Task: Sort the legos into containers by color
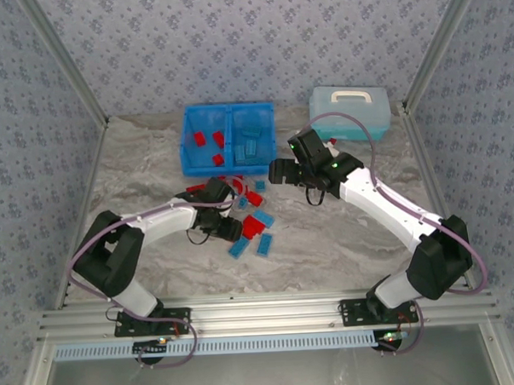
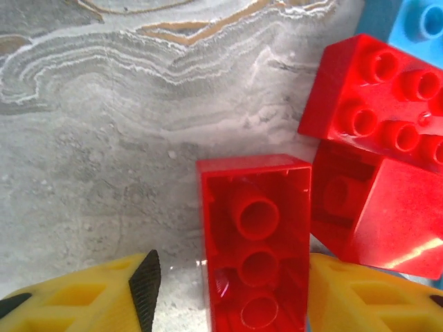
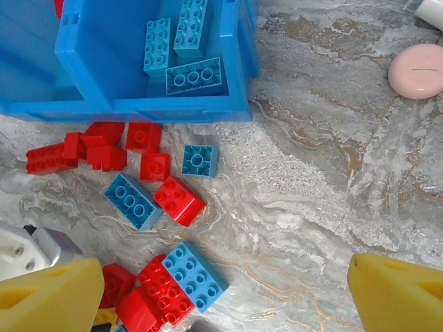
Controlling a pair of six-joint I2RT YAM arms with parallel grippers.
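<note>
Left hand [image 2: 232,287] spread astride upturned red lego [image 2: 256,235]; right hand [image 3: 221,297] spread wide.

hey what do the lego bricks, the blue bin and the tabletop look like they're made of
Legos: hard moulded plastic, glossy; light glints on the smooth red faces.
Bin: likely rigid plastic too, smooth with thin moulded walls.
Table: grey veined marble look, matte; stone or printed laminate, cannot tell.
</note>
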